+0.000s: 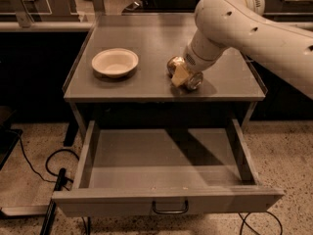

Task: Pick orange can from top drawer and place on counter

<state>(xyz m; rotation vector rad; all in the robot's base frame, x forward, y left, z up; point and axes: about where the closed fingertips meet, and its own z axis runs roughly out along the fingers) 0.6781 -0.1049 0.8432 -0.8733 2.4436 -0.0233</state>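
The orange can (193, 81) is seen lying on its side on the counter (146, 38), directly under the gripper (181, 75), which is set against it near the counter's front edge. Shiny metal with brownish-orange patches is shown, and one silver end is turned toward the front right. The counter, a flat grey top with low raised rims, is spread beneath and around the gripper. The top drawer (122, 200) is found pulled wide open, below and in front of the gripper, with a dark wire handle (169, 207) centred on its flat front panel.
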